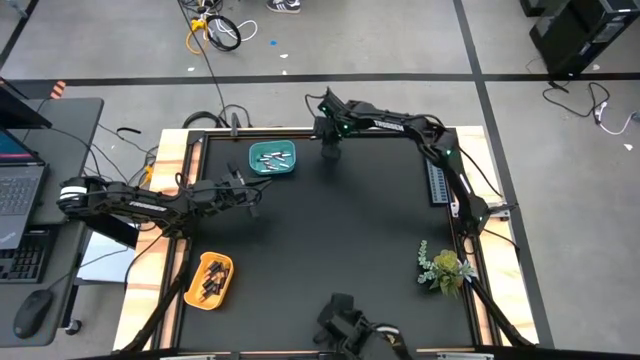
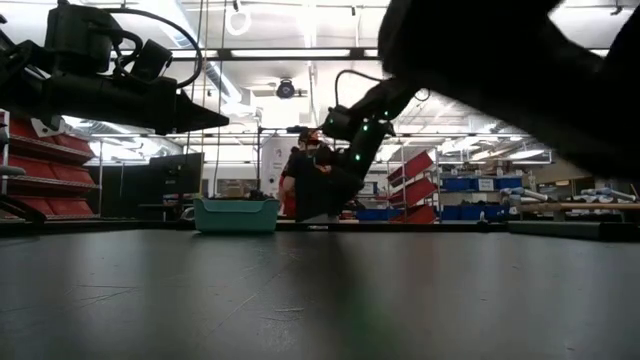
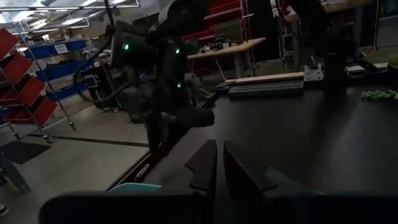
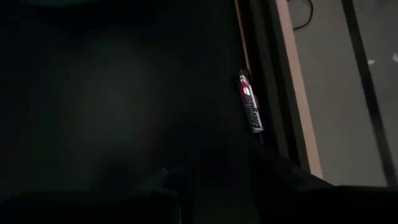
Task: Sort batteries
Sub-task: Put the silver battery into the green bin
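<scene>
Here red battery [image 4: 250,109] lies ahead of right pincer [image 4: 214,171].

**What we are not managing to see**

We are finding the batteries in the teal bin [image 1: 272,159] too small to count or tell apart from above, and those in the yellow bin [image 1: 210,280] are reading only as dark specks. Level with the table, the teal bin's wall [image 2: 236,216] is hiding everything inside it. Near the teal bin, the right gripper [image 1: 330,152] is showing only as a dark block from above, its fingers unresolved. In the right wrist view, its own fingers are sinking into shadow below the red battery [image 4: 249,109], whose label we are failing to read.
</scene>
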You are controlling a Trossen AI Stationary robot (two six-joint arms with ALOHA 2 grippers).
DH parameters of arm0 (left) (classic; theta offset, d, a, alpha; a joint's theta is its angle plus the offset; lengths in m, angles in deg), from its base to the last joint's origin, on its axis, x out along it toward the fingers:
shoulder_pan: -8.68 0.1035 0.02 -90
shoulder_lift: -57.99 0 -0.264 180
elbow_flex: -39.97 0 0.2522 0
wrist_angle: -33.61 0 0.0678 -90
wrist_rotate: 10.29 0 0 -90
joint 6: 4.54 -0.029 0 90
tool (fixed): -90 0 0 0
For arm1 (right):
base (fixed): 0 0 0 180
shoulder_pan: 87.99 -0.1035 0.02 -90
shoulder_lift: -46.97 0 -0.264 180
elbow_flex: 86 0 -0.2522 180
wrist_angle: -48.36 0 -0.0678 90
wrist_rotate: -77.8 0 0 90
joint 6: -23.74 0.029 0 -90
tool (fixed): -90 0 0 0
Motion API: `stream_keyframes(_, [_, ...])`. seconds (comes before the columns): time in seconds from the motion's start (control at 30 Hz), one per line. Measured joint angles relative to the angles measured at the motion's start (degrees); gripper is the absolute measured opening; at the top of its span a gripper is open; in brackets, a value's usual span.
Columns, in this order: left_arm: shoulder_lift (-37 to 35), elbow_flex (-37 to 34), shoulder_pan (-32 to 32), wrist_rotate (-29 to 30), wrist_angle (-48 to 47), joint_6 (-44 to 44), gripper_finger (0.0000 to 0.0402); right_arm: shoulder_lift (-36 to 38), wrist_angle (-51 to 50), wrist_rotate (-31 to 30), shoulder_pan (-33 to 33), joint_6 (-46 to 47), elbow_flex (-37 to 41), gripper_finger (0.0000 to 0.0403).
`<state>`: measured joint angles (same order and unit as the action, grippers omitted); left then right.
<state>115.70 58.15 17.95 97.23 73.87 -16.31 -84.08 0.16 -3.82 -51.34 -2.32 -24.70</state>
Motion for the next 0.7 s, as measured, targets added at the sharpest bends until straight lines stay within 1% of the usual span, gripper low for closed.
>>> stream_keyframes(0.13, [0.0, 0.0, 0.0, 0.0, 0.0, 0.0, 0.0044, -2.2, -0.3, -1.3, 0.7, -4.7, -1.5, 0.0121])
stream_keyframes(0.37, [0.0, 0.0, 0.0, 0.0, 0.2, -0.1, 0.0044, -2.1, -0.1, -2.5, 1.0, -10.4, -1.9, 0.0117])
stream_keyframes(0.43, [0.0, 0.0, 0.1, 0.0, 0.4, -0.1, 0.0044, -2.6, 1.1, -2.4, 1.0, -11.6, -1.9, 0.0115])
stream_keyframes(0.53, [0.0, 0.0, 0.1, 0.0, 0.5, 0.0, 0.0044, -3.5, 2.3, -0.1, 1.1, -12.1, -1.8, 0.0112])
stream_keyframes(0.7, [0.0, 0.0, 0.1, 0.0, 0.3, 0.3, 0.0044, -3.3, 5.3, -0.1, 0.8, -13.3, -2.0, 0.0102])
